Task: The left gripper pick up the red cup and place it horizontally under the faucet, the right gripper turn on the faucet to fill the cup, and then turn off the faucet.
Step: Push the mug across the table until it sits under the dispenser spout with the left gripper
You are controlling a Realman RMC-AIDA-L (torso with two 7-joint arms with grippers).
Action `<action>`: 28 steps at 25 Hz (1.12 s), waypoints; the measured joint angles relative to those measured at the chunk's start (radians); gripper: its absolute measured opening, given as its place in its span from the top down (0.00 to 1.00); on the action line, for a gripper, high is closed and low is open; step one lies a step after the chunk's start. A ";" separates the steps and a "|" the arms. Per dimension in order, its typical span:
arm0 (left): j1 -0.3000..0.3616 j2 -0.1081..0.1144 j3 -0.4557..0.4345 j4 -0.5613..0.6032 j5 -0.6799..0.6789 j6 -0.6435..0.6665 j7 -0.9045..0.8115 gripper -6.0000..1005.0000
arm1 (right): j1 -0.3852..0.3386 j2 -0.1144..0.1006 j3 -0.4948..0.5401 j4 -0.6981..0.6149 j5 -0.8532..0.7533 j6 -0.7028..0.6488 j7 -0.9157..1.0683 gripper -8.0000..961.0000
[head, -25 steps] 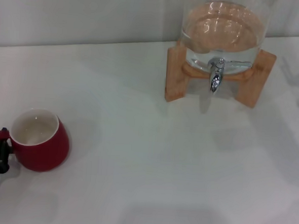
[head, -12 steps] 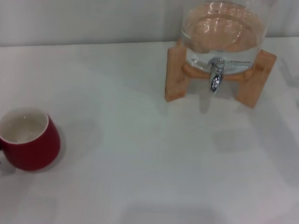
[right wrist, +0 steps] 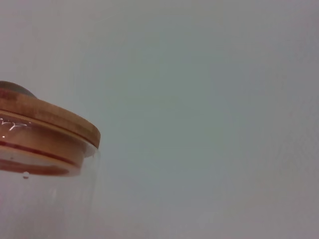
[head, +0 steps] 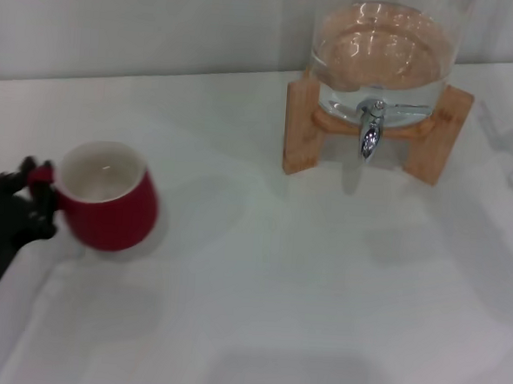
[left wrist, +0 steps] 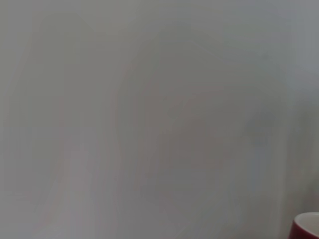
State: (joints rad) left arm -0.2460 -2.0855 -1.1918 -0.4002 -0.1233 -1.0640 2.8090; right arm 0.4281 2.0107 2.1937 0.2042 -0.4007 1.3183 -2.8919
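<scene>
The red cup (head: pixel 110 198) is upright at the left in the head view, lifted off the white table, its white inside showing. My left gripper (head: pixel 35 198) is shut on the cup's handle at the cup's left side. A sliver of the cup (left wrist: pixel 305 226) shows at a corner of the left wrist view. The faucet (head: pixel 370 129) is a chrome tap on the clear glass dispenser (head: pixel 385 52) with a wooden stand, at the back right, far from the cup. My right gripper is out of view.
The dispenser holds water, and its wooden stand (head: pixel 300 129) rests on the white table (head: pixel 277 280). The right wrist view shows the dispenser's wooden lid (right wrist: pixel 45 117) against a plain wall.
The cup first slid left, then rose and moved right and back toward the dispenser, held by my left gripper. The gripper shows more in view now.
</scene>
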 joint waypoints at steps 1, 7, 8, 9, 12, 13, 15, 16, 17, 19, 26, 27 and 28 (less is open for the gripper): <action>-0.002 0.000 0.000 -0.029 0.022 0.029 -0.009 0.84 | -0.002 0.000 -0.001 0.000 0.000 0.004 0.000 0.36; -0.015 0.001 0.014 -0.135 0.121 0.115 -0.076 0.84 | -0.008 0.002 -0.016 0.000 0.000 0.011 0.001 0.36; -0.018 0.002 0.029 -0.157 0.139 0.132 -0.088 0.84 | -0.008 0.002 -0.018 0.000 0.000 0.012 0.002 0.36; -0.020 0.003 0.039 -0.170 0.144 0.146 -0.092 0.84 | -0.009 0.003 -0.021 0.000 0.001 0.013 0.002 0.36; -0.033 0.004 0.076 -0.212 0.159 0.199 -0.100 0.84 | -0.011 0.003 -0.036 0.000 0.001 0.017 0.003 0.36; -0.041 0.004 0.092 -0.231 0.163 0.224 -0.106 0.84 | -0.011 0.003 -0.046 0.000 0.001 0.019 0.003 0.36; -0.053 0.004 0.114 -0.253 0.167 0.262 -0.120 0.84 | -0.011 0.003 -0.065 -0.001 0.003 0.023 0.003 0.36; -0.059 0.004 0.122 -0.263 0.169 0.284 -0.132 0.84 | -0.011 0.003 -0.073 -0.001 0.003 0.026 0.003 0.36; -0.065 0.004 0.126 -0.270 0.171 0.300 -0.141 0.84 | -0.011 0.003 -0.078 -0.001 0.003 0.029 0.003 0.36; -0.078 0.005 0.134 -0.290 0.190 0.344 -0.173 0.84 | -0.011 0.004 -0.084 -0.003 0.003 0.036 0.003 0.36; -0.090 0.004 0.139 -0.369 0.275 0.478 -0.250 0.84 | -0.014 0.005 -0.151 -0.010 0.003 0.071 0.003 0.36; -0.091 0.004 0.152 -0.418 0.300 0.544 -0.279 0.84 | -0.016 0.005 -0.158 -0.010 0.003 0.074 0.002 0.36; -0.091 0.005 0.154 -0.431 0.305 0.564 -0.287 0.84 | -0.017 0.005 -0.163 -0.010 0.002 0.077 0.001 0.36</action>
State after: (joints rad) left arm -0.3369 -2.0809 -1.0383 -0.8315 0.1818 -0.5001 2.5215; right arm 0.4110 2.0156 2.0306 0.1939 -0.3985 1.3953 -2.8910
